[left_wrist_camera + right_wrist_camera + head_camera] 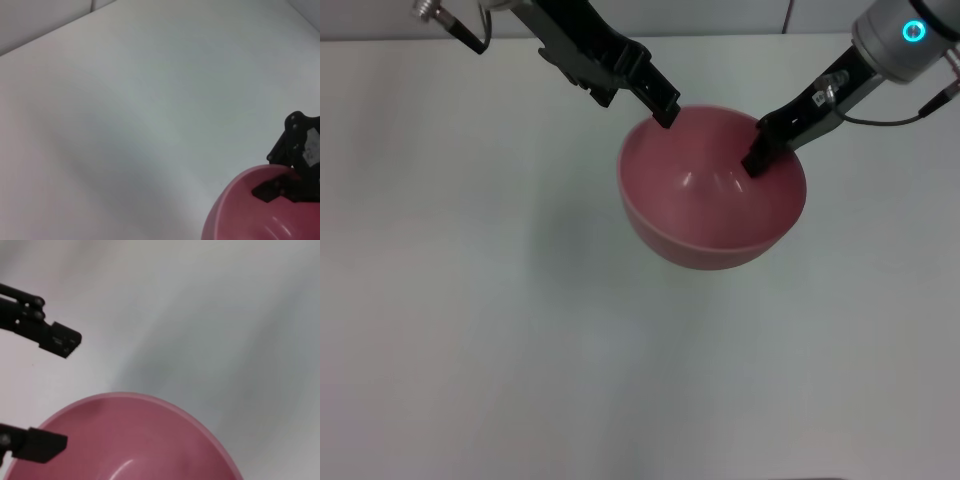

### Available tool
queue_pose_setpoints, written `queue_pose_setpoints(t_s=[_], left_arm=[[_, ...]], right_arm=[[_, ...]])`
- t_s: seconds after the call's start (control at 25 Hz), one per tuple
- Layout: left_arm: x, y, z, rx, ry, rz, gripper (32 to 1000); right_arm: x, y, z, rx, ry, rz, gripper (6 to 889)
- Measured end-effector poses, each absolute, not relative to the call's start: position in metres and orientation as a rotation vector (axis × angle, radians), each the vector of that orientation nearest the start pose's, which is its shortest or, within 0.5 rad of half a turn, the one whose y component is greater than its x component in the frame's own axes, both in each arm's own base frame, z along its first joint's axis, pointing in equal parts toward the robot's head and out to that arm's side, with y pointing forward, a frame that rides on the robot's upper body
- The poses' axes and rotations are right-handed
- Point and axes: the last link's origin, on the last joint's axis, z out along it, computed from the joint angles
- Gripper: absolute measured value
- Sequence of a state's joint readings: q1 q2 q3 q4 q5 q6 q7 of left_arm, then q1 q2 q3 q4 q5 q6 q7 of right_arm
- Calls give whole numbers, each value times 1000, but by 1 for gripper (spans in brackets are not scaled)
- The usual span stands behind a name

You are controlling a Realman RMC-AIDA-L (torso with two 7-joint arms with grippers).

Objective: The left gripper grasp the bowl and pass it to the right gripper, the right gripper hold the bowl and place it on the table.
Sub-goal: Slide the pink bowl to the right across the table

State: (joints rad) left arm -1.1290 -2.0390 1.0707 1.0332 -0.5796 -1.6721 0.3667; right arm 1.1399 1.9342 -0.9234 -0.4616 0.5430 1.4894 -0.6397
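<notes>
Two grippers meet at the bowl, lifted above the table.
Right gripper pinches the far-right rim; left gripper fingers spread; placing remains.

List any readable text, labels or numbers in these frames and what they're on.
No text reads in any view.
Small white label on the right gripper, just behind its fingers: too small to read.
Pale patch on that gripper in the left wrist view: blurred, unreadable.
Bowl, table, left gripper: no markings visible.

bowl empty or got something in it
Empty: the bowl shows only bare glossy pink inside, apart from the right gripper's finger dipping over its rim.
</notes>
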Motion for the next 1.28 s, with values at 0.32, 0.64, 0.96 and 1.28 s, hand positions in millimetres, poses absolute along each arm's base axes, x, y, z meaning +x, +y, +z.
queue_pose_setpoints(t_s=[0.32, 0.64, 0.96, 1.28], left_arm=[[-58, 423, 23, -2562, -1129, 324, 861], [-60, 424, 22, -2556, -1131, 327, 861], [-60, 425, 21, -2553, -1131, 321, 861], [-60, 425, 21, -2547, -1129, 324, 861]], right_arm=[[159, 425, -2, -2626, 1401, -400, 28], [174, 425, -1, -2580, 1414, -403, 27], [203, 426, 5, -2495, 1427, -388, 28], [227, 429, 14, -2416, 1435, -373, 27]])
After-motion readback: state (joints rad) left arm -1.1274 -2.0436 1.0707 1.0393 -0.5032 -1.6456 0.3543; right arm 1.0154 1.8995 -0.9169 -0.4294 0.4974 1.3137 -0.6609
